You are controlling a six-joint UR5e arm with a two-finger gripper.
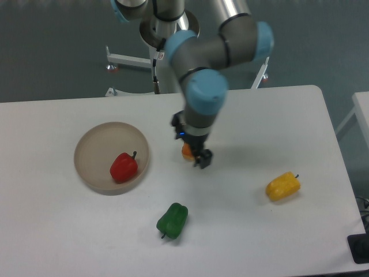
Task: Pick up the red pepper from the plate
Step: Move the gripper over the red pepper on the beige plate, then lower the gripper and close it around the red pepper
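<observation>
Red pepper (123, 167) sitting on plate (92, 145), right part, stem pointing up-right. Hand (202, 159) hanging mid-surface, over croissant; target lying to its left. Finger opening: fully open.

arm: grey tubular links | joints: light-blue caps | gripper (202, 159): black, small blue light

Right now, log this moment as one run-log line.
phase: approach | gripper: over table centre, open | red pepper: on plate, untouched | croissant: mostly hidden behind arm
</observation>
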